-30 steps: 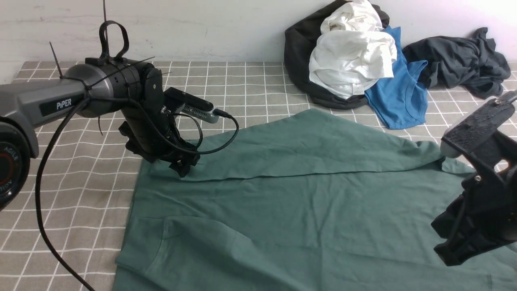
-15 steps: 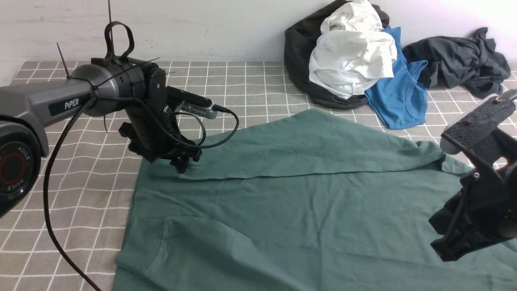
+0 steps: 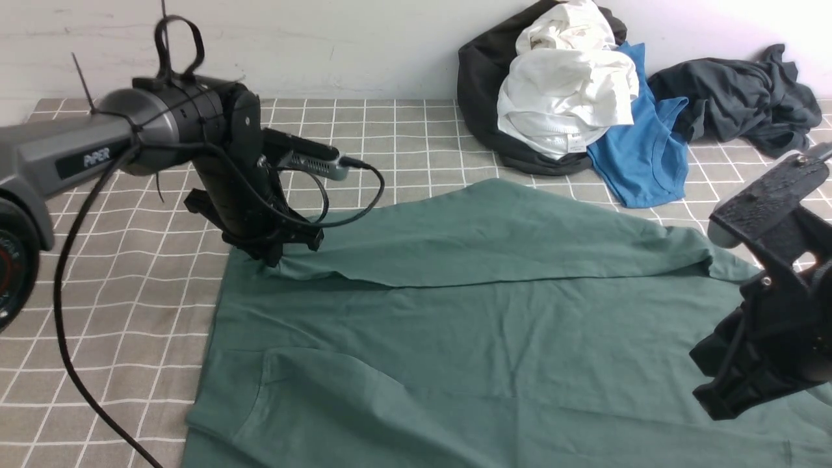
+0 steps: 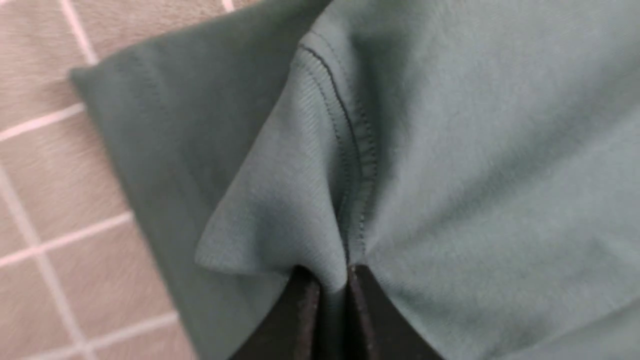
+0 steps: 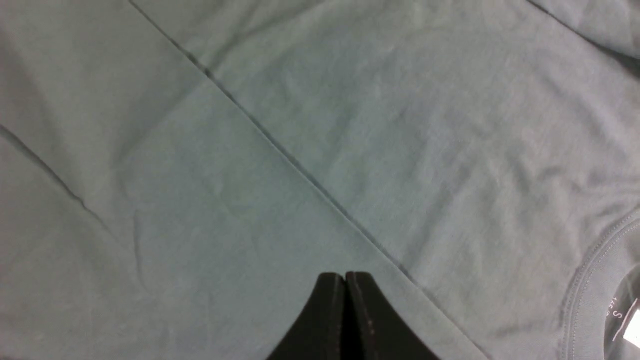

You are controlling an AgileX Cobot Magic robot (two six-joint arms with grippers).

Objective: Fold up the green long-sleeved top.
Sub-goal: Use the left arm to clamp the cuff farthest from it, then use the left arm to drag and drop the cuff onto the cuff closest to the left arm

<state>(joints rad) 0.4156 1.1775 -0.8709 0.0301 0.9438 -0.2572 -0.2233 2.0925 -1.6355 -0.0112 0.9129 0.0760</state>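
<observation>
Front and 2 wrist views. The large dark-green long-sleeved jersey top [image 3: 455,338] lies spread on the table [image 3: 130,312], which is covered by a grey cloth with a white grid. The top fills the middle and near right of the front view. A broad flap [image 3: 494,240] of the same fabric is folded over the far part of the top and tapers toward the left.

The left gripper [image 3: 270,257] points down at the flap's left tip, near the top's far left corner. In the left wrist view this gripper [image 4: 332,274] has its 2 black jaws clamped on the top's ribbed edge [image 4: 280,165], beside a line of stitching. The pinched fabric rises in a peak over a lower layer, and the grid cloth shows beside it.

The right gripper [image 3: 715,406] hangs over the near right part of the top. In the right wrist view this gripper [image 5: 345,275] has its jaws pressed together with nothing between them. Below it lie long straight creases, and at the frame's edge are the crew-neck collar [image 5: 590,280] and its white tag [image 5: 631,332].

At the far right, against the white wall [image 3: 325,45], lie 4 loose garments apart from the top: a black garment [image 3: 478,84], a white garment [image 3: 565,91] heaped on it, a bright blue tee [image 3: 643,156] and a dark grey garment [image 3: 741,97].
</observation>
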